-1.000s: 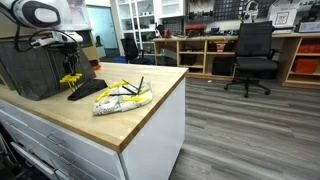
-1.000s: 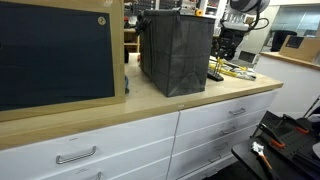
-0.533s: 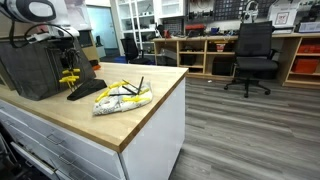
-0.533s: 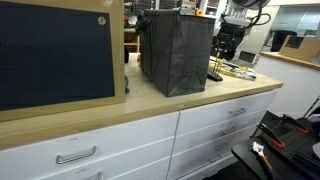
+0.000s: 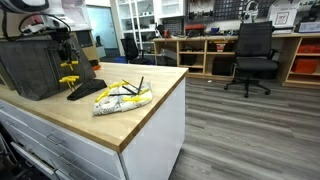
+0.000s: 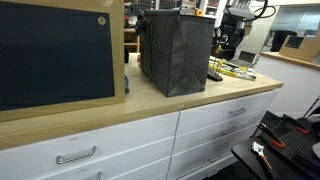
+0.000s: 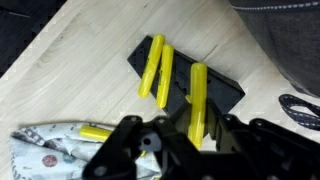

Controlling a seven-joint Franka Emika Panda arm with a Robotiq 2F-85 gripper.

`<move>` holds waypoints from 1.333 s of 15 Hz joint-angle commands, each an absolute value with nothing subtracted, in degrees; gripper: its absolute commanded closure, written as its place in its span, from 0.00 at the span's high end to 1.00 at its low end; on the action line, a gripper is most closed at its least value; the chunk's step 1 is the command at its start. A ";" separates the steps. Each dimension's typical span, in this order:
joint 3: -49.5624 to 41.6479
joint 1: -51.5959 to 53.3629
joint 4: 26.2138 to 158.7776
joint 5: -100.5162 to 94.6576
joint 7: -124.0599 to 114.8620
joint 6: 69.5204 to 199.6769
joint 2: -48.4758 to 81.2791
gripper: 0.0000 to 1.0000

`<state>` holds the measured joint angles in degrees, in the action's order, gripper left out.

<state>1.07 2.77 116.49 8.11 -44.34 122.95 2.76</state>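
Note:
In the wrist view my gripper is shut on a yellow stick that stands between its dark fingers. Just beneath lies a black holder on the wooden counter, with two more yellow sticks standing side by side in it. In an exterior view the gripper hangs above the black holder, with yellow showing below it. In an exterior view the gripper is partly hidden behind the dark grey bag.
A crumpled white and yellow packet lies beside the holder, also seen in the wrist view as the packet. A tall dark grey bag stands close behind the gripper. A black office chair and shelves stand across the floor. The counter edge is near.
The arm has risen a little and shifted slightly toward the grey bag, with the yellow stick still in the jaws. Nothing on the counter moved.

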 commanded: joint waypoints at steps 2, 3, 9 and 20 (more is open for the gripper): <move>1.02 2.34 116.26 7.92 -44.24 122.93 0.48 0.05; 0.80 2.12 115.54 7.11 -44.74 123.07 0.70 0.05; -1.33 -0.26 111.32 2.81 -45.27 122.90 2.33 0.05; -6.23 -3.45 109.66 -17.07 -49.31 122.85 5.78 0.05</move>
<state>-5.23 -3.05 110.60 -12.49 -47.21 123.18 4.35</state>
